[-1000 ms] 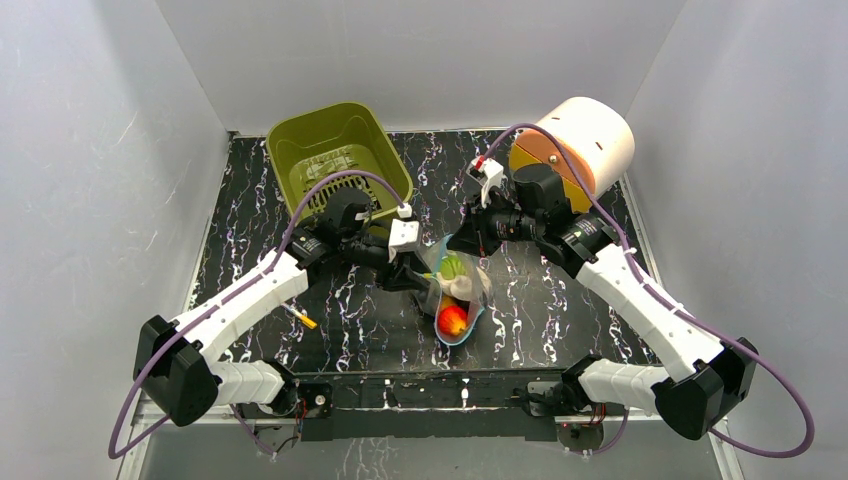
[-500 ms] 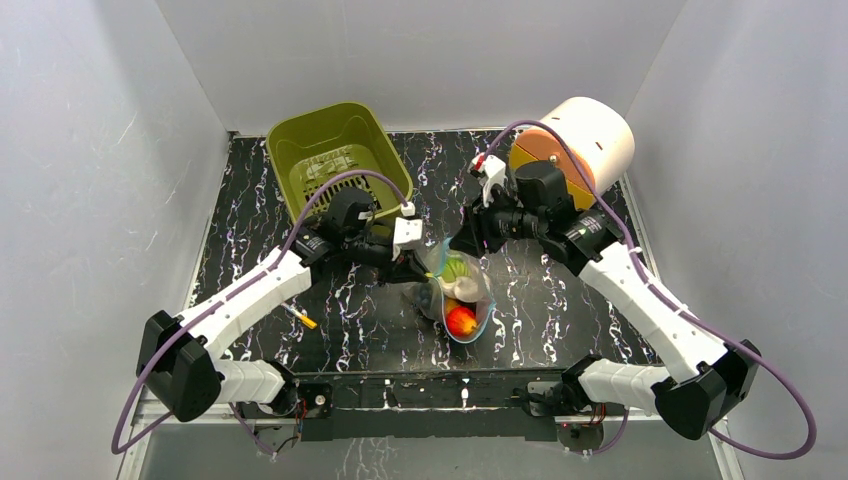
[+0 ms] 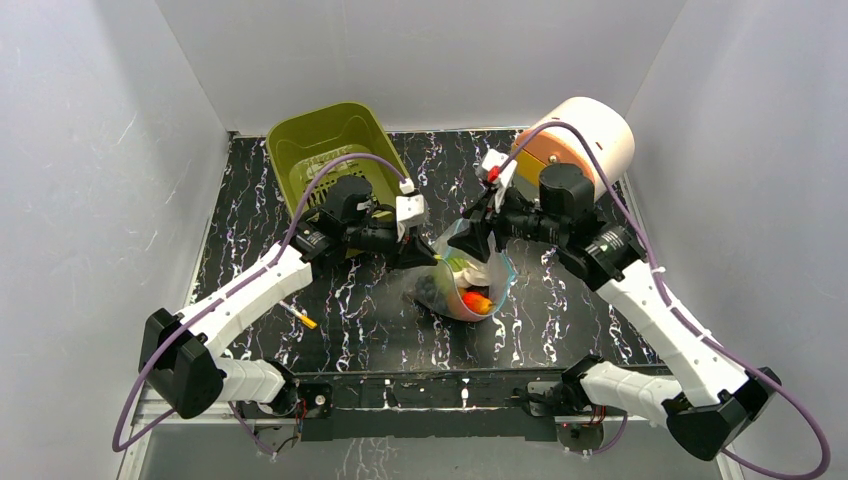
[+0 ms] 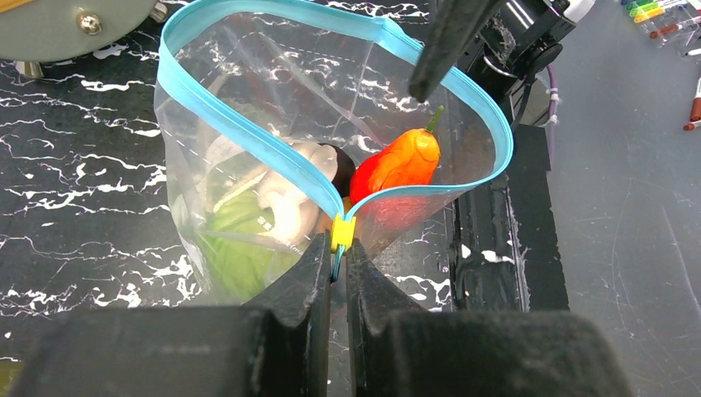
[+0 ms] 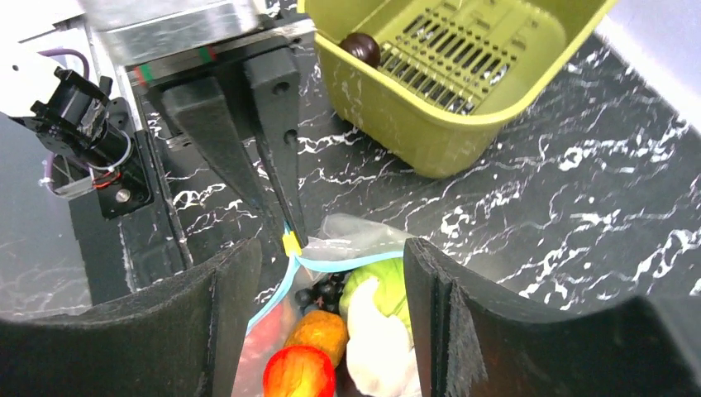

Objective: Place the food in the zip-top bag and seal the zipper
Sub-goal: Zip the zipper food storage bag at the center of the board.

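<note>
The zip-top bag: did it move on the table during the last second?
Yes. Seen from above, the zip-top bag shifted right and slightly back, away from the yellow-tipped stick and toward the white cylinder.

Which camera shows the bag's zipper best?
The left wrist view: the zipper shows as a nearly whole open blue loop, its yellow end pinched in the left jaws. The right wrist view catches only that end and a short stretch; in the top view it is a faint thin line.
</note>
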Motion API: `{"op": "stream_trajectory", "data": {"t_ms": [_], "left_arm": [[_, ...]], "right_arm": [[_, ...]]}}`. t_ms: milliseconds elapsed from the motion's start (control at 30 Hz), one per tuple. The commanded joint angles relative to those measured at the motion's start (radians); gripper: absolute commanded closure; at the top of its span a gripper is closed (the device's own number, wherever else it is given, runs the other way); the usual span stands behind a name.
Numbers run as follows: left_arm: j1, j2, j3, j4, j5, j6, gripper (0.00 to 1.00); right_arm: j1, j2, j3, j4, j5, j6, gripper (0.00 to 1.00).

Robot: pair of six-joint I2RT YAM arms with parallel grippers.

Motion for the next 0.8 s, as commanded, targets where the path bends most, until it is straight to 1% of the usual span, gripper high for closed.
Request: {"op": "stream_trajectory", "data": {"t_ms": [0, 100, 300, 567, 633, 700, 767], "left_arm": [[-0.004, -0.018, 0.045, 0.059, 0.026, -0.028, 1.0], [-0.004, -0.021, 0.056, 0.05, 0.025, -0.013, 1.0], [-0.004, -0.016, 0.081, 0.022, 0.02, 0.011, 1.0], [-0.004, -0.02, 0.084, -0.013, 0.022, 0.038, 1.0], [-0.004, -0.025, 0.08, -0.015, 0.022, 0.04, 1.0], [-0.004, -0.03, 0.075, -0.02, 0.023, 0.046, 1.0], [-0.004, -0.04, 0.069, -0.028, 0.032, 0.049, 1.0]], "right_arm": [[0.01, -0.044, -0.052, 0.167, -0.075, -0.135, 0.41], [0.022, -0.037, -0.075, 0.139, -0.1, -0.212, 0.46], [0.059, -0.016, -0.094, 0.099, -0.111, -0.312, 0.46], [0.153, 0.027, -0.111, 0.075, 0.035, -0.388, 0.45], [0.165, 0.036, -0.117, 0.074, 0.066, -0.396, 0.5], [0.174, 0.038, -0.13, 0.079, 0.086, -0.407, 0.61], [0.179, 0.033, -0.139, 0.094, 0.098, -0.412, 0.74]]}}
